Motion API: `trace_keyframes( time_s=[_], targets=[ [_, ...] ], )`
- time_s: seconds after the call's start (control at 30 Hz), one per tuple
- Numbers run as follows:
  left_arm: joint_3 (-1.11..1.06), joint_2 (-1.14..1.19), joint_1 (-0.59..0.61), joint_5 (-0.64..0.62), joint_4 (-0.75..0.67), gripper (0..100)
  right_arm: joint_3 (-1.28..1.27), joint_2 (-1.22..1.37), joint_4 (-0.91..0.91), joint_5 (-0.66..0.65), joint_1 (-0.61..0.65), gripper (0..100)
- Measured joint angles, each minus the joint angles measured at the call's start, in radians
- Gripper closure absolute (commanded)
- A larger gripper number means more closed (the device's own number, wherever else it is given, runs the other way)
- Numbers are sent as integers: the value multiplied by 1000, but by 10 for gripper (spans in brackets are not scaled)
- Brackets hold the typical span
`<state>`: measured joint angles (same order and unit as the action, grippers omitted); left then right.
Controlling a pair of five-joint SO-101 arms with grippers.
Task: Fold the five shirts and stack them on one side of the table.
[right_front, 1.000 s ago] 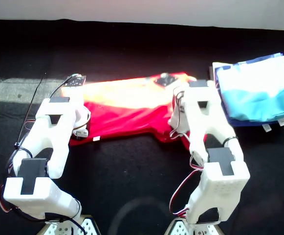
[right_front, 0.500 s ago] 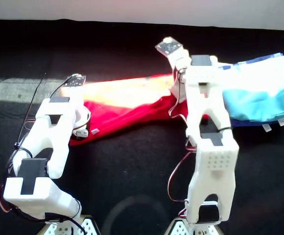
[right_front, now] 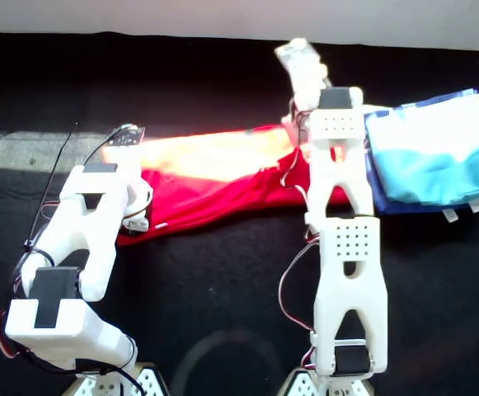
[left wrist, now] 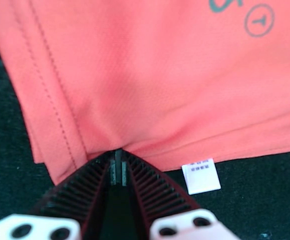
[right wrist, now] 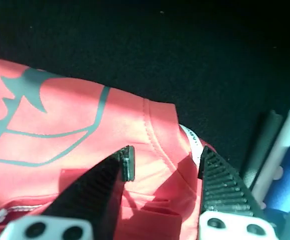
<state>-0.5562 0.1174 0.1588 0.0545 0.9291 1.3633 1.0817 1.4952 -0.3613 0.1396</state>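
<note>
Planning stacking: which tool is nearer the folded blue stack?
Right. The right tool is open above the red shirt, beside the stack; the left tool is shut on the shirt's near edge.

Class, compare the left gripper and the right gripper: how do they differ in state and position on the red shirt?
The left gripper is shut, pinching the hem of the red shirt; the right gripper is open, jaws apart over the cloth. The left sits by a white tag; the right sits near the collar, beside the folded stack. Both are black and ribbed.
</note>
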Motion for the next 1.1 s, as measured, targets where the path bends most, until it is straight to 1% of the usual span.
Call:
trace_keyframes(
  time_s=[0.1, 0.13, 0.17, 0.23, 0.3, 0.37, 0.47, 0.6, 0.73, 0.87, 0.97, 1.1],
  targets=[
    [0, 0, 0, 0, 0, 991, 124, 0, 89, 17, -2, 791],
    [0, 0, 0, 0, 0, 991, 157, 0, 121, 20, 0, 814],
    [0, 0, 0, 0, 0, 991, 180, 0, 155, 21, 0, 860],
    [0, 0, 0, 0, 0, 991, 206, 0, 224, 25, 0, 996],
    [0, 0, 0, 0, 0, 991, 209, 0, 249, 25, 0, 970],
    [0, 0, 0, 0, 0, 991, 209, 0, 255, 25, 0, 993],
    [0, 0, 0, 0, 0, 991, 180, -2, 258, 25, 12, 992],
    [0, 0, 0, 0, 0, 991, -6, -46, 258, 25, 57, 992],
    [0, 0, 0, 0, 0, 991, -299, -252, 258, 25, 106, 992],
    [0, 0, 0, 0, 0, 991, -572, -425, 258, 25, 127, 992],
    [0, 0, 0, 0, 0, 991, -677, -442, 241, 25, 143, 992],
    [0, 0, 0, 0, 0, 991, -743, -442, 161, 25, 184, 992]
  ],
)
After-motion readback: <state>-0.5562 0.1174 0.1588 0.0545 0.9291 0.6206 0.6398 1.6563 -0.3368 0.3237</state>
